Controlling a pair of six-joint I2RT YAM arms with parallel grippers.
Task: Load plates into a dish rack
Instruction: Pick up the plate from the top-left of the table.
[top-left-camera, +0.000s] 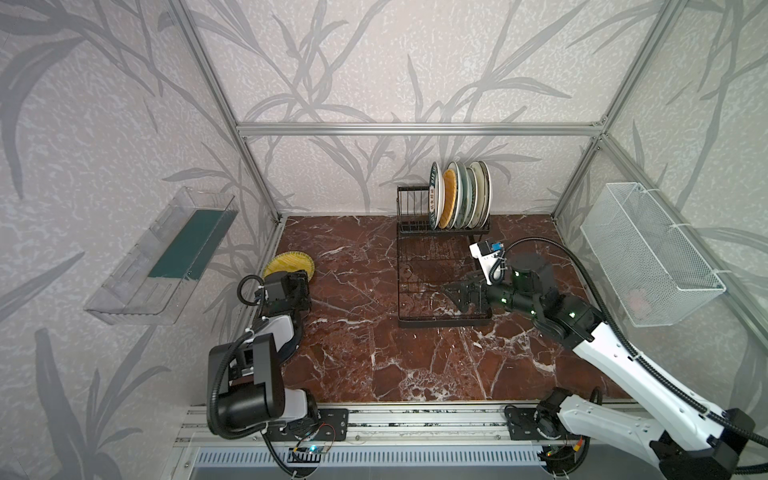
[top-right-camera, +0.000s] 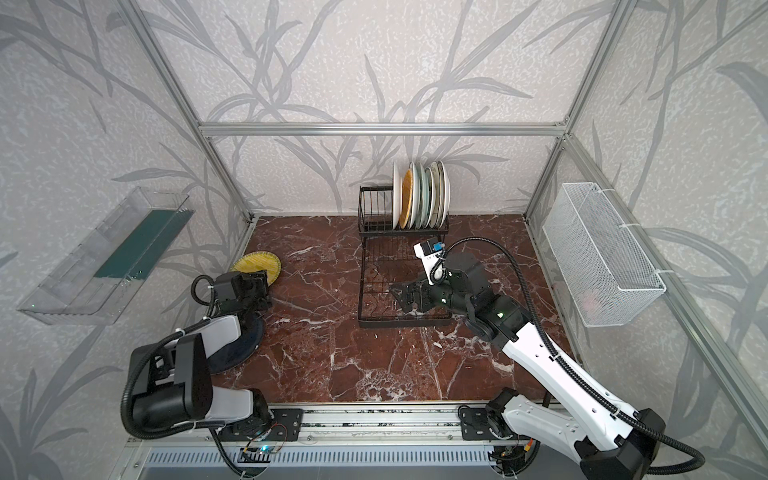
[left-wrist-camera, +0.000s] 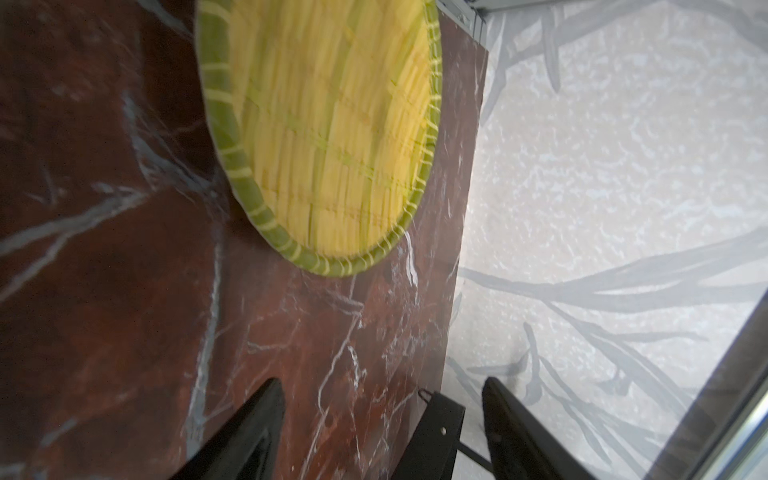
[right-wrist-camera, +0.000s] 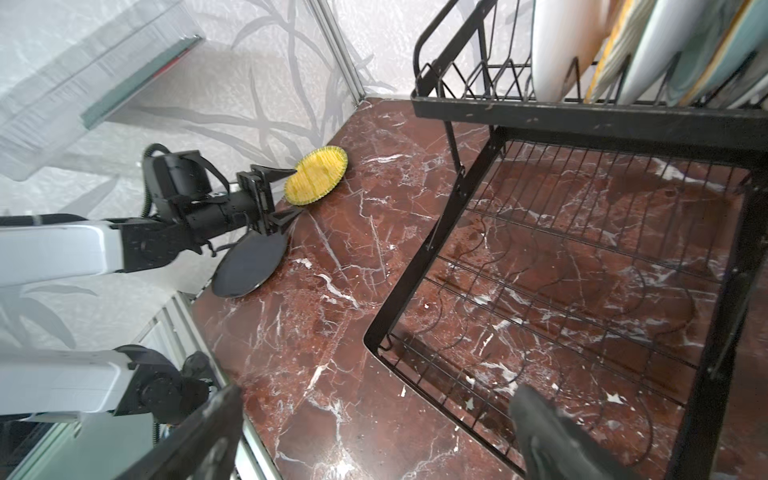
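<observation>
Across the red marble worktop, the black wire dish rack stands at the rear wall, with a row of plates upright in its slot bars. Near the left wall lie a black plate, partly under the left arm, and just beyond it a yellow woven-pattern plate. Facing the yellow plate's near rim, the left hand has its fingers parted and grips nothing. Above the rack's grid tray, the right hand is spread wide and empty.
</observation>
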